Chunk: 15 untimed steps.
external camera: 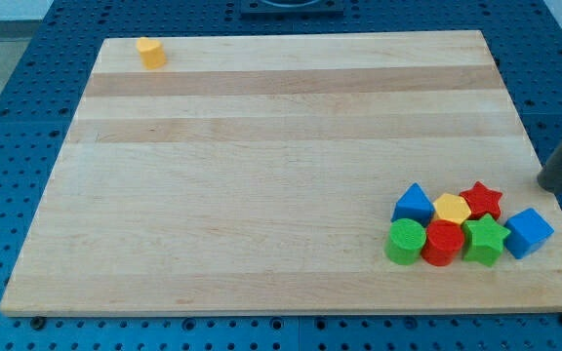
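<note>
rod end, my tip (544, 185), rests at the wooden board (261, 166)'s right edge, bare and touching no block. nearest lies the blue cube (529, 232), just below and to the view's left, outermost of a tight cluster: red star (482, 200), yellow hexagon (452, 208), blue triangular block (414, 204), green cylinder (407, 241), red cylinder (444, 242), green star (485, 240). a lone yellow block (150, 53) sits far off, top left.

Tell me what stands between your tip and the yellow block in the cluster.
The red star sits between my tip and the yellow block, on the view's right. The blue cube lies just below that line.
</note>
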Each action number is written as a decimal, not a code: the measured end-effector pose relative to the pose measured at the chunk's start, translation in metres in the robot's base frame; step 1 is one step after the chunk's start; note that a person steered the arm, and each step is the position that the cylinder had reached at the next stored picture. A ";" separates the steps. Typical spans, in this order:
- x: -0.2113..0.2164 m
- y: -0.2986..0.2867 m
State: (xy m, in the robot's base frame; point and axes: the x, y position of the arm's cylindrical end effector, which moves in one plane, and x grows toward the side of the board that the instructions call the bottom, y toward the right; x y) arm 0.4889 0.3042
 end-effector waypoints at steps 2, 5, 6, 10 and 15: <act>0.045 0.016; 0.089 -0.024; 0.071 -0.040; 0.048 -0.111; -0.038 -0.140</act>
State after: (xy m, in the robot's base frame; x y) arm 0.4511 0.1642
